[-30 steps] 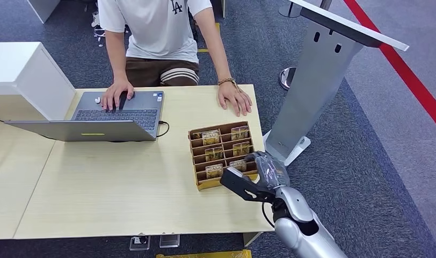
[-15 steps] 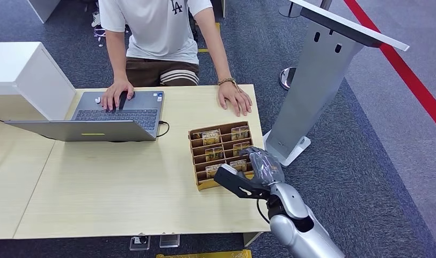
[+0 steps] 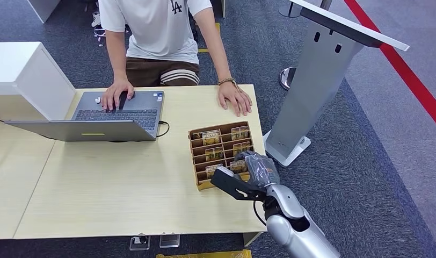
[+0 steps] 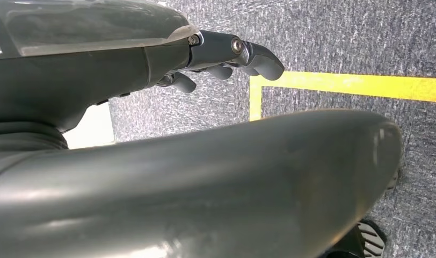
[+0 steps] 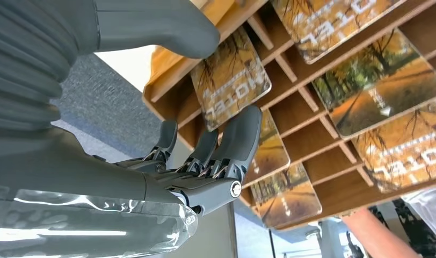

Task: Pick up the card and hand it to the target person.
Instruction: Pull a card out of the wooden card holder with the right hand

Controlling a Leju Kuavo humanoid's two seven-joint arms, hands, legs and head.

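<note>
A brown wooden card rack sits on the table's right part, with several autumn-print cards in its slots. My right hand hovers over the rack's near right corner. In the right wrist view its thumb and fingers lie on opposite sides of one card, which still stands in its slot in the rack. The fingers are apart, not closed on it. My left hand hangs over grey carpet, fingers loosely extended and holding nothing. The person sits across the table, one hand flat on it.
An open laptop lies at the table's back left, under the person's other hand. A white box stands at far left. A silver slanted stand rises just right of the table.
My right hand is still over the rack's near right corner. The person and the rack have not moved.
</note>
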